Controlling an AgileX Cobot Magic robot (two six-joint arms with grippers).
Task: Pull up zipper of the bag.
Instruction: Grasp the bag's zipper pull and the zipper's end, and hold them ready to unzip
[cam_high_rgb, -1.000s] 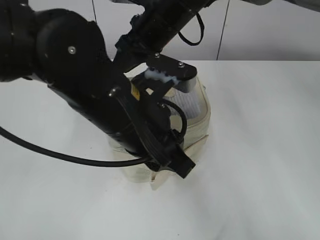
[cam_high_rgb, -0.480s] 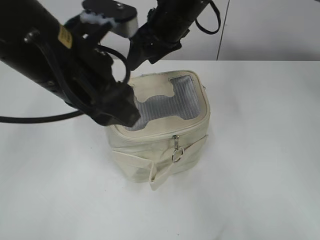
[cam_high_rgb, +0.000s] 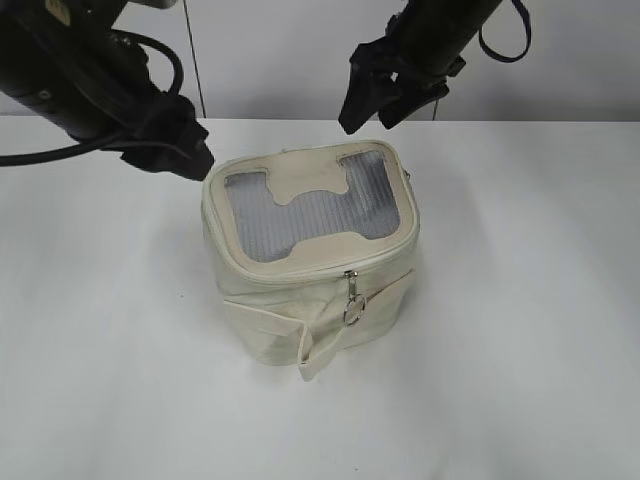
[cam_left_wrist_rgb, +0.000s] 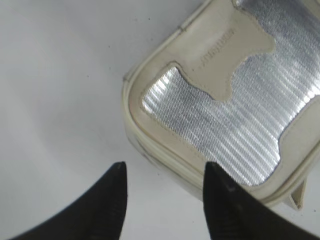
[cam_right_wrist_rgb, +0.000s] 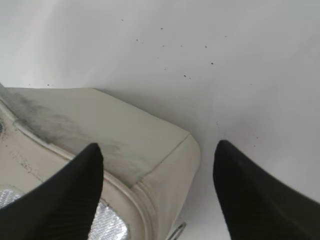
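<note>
- Sitting mid-frame in the exterior view, the bag (cam_high_rgb: 312, 262) rests upright on the white table (cam_high_rgb: 520, 330), slightly left of centre
- Bag top = roughly H-shaped grey mesh panel (cam_high_rgb: 305, 215) w/ cream patches at its upper and lower edges
- The zipper (cam_high_rgb: 330, 268) track runs round the top rim; it looks closed along the front edge, back side can't tell
- Silver pull (cam_high_rgb: 351, 281) hangs at the lower front edge of the rim, w/ a round ring (cam_high_rgb: 353, 312) dangling below it against the front wall
- Cream strap (cam_high_rgb: 322, 345) lies across the front, loose end sticking out at lower centre
- Left gripper (cam_high_rgb: 170, 145) is in the upper left of the exterior view, just beside the bag's upper-left corner, not touching
- In the left wrist view the left gripper's (cam_left_wrist_rgb: 165, 177) black fingers (cam_left_wrist_rgb: 216, 190) stand apart, nothing between them; bag corner fills the upper right there, one fingertip overlapping its edge in the picture
- Right gripper (cam_high_rgb: 375, 100) hangs at top centre-right, above the bag's back rim, clear of it
- Right wrist view: right gripper's (cam_right_wrist_rgb: 160, 160) fingers (cam_right_wrist_rgb: 235, 175) spread wide, empty; bag's back corner lies lower left betw them, table beyond
</note>
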